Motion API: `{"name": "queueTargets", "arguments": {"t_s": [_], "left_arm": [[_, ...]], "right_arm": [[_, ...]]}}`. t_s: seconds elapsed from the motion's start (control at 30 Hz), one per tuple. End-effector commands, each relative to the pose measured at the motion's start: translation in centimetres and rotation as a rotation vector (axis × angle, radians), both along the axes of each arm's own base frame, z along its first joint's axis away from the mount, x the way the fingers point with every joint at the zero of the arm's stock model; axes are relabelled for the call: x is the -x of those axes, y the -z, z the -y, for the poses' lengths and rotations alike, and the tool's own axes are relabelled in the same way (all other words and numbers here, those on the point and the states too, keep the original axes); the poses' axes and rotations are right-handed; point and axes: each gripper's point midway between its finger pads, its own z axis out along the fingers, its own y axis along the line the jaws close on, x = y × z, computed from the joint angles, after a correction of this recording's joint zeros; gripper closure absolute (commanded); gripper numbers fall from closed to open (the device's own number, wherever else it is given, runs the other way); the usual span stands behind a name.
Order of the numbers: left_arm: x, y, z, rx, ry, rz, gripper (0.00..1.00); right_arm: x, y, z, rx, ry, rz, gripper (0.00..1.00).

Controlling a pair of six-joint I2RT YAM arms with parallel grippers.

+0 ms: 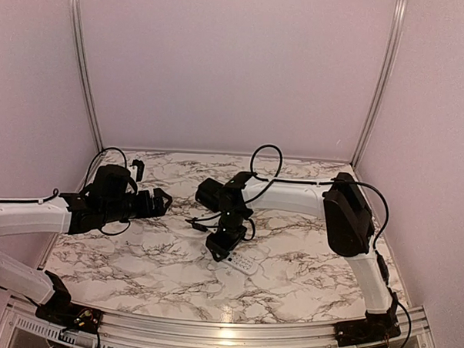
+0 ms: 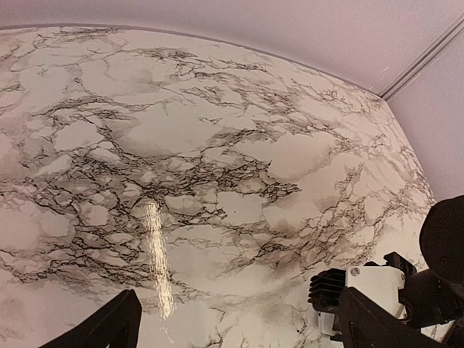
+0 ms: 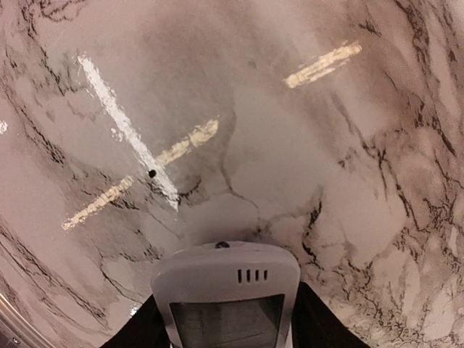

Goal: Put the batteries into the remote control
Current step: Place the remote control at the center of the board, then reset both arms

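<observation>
While face-up, remote control (image 3: pixel 225 279) within right claw (image 3: pixel 228 297)

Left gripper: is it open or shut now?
The left gripper is open: in its wrist view the fingers stand far apart, holding nothing.

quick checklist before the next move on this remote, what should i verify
1. Remote lying on the table: ok, face up.
2. Right gripper straddling the remote: ok, one finger on each side.
3. Right grip firm: cannot tell.
4. Left gripper open and empty: ok.
5. Batteries in sight: not ok, none shows in any view.
6. Back of the remote reachable: cannot tell, it faces down.
</observation>
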Motion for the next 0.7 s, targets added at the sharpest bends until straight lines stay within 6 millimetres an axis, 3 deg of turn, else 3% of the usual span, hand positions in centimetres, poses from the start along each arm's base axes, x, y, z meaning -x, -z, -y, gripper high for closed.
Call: {"name": "queueTargets", "arguments": {"t_s": [0.0,0.13,0.33,0.47,0.67], "left_arm": [[-0.3,0.1,0.6,0.004,0.028,-0.01,0.01],[-0.7,0.0,0.9,-0.003,0.033,-0.027,0.01],[-1.1,-1.2,2.1,0.009,0.076,-0.017,0.01],[-1.9,-1.3,2.8,-0.034,0.102,-0.043,0.01],[-4.4,-3.3,3.9,-0.078,0.124,-0.03,0.01]], "right_arm": [[0.4,0.9,-1.3,-0.035,-0.022,-0.011,0.41],[0.5,0.0,-2.1,-0.097,-0.026,-0.012,0.26],[-0.5,-3.0,-2.9,-0.245,-0.01,-0.006,0.21],[-2.6,-6.9,-2.9,-0.411,0.031,0.031,0.18],[-6.4,-12.1,-0.3,-0.628,0.141,0.115,0.15]]}}
